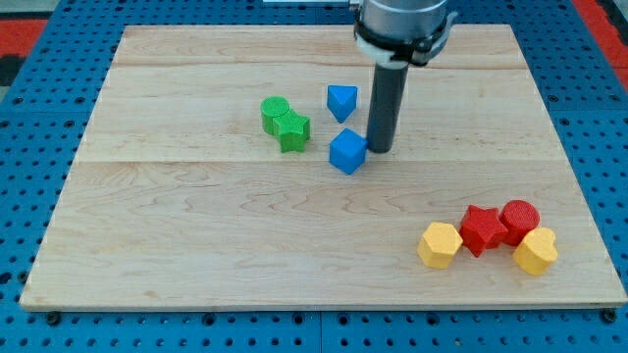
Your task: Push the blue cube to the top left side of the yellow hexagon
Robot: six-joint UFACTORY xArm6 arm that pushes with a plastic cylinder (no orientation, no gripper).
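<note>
The blue cube sits near the middle of the wooden board. My tip stands just to the right of it, touching or nearly touching its right side. The yellow hexagon lies at the lower right, far below and to the right of the cube. A second yellow block lies further right in the same cluster.
A blue triangular block lies just above the cube. A green cylinder and a green star touch each other to the cube's left. A red star and a red cylinder sit between the two yellow blocks.
</note>
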